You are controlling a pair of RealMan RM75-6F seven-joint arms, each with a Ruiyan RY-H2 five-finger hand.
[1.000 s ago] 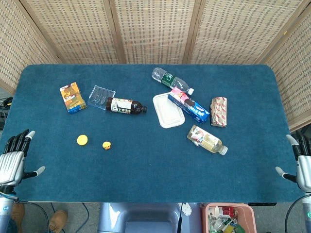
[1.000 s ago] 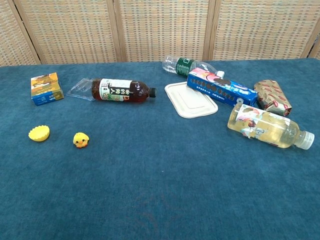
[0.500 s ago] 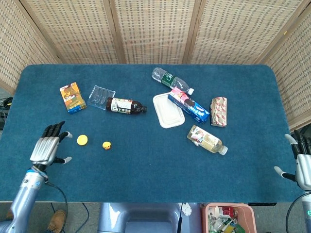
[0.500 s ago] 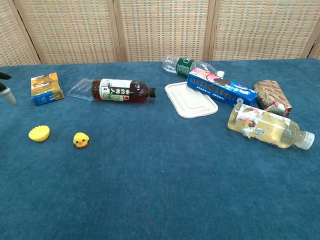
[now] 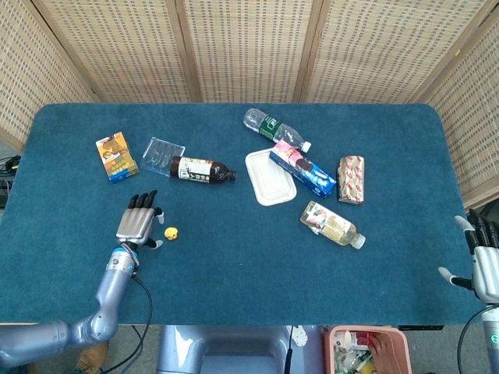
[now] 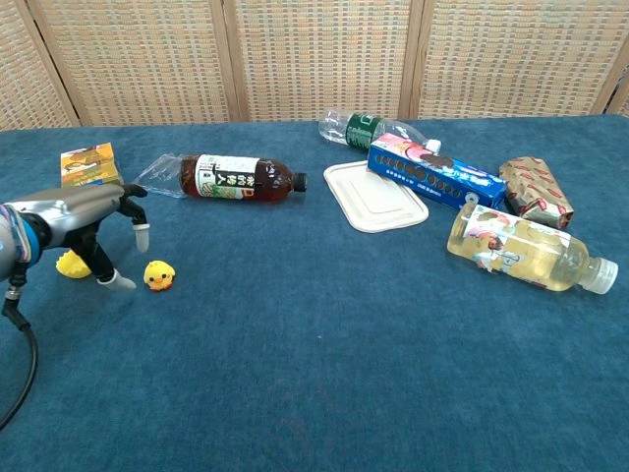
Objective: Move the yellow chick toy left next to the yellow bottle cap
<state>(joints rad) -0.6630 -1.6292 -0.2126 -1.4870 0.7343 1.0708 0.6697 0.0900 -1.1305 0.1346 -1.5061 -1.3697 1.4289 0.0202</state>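
Note:
The small yellow chick toy (image 5: 171,233) (image 6: 158,275) sits upright on the blue table. My left hand (image 5: 139,222) (image 6: 90,220) hovers just left of it with fingers spread, holding nothing, a fingertip close beside the chick. The yellow bottle cap (image 6: 71,265) lies left of the chick; the hand covers it in the head view and partly hides it in the chest view. My right hand (image 5: 485,261) hangs open at the table's far right edge, away from everything.
Behind the chick lie an orange-blue carton (image 5: 117,157), a clear plastic tray (image 5: 162,153) and a dark tea bottle (image 5: 201,169). To the right are a white lid (image 5: 270,177), a blue snack box (image 5: 302,168), a green-label bottle (image 5: 274,128), a wrapped pack (image 5: 351,179) and a pale bottle (image 5: 332,224).
My left hand has swept in from the table's left edge to above the cap, right beside the chick. Chick, cap and right hand have stayed put.

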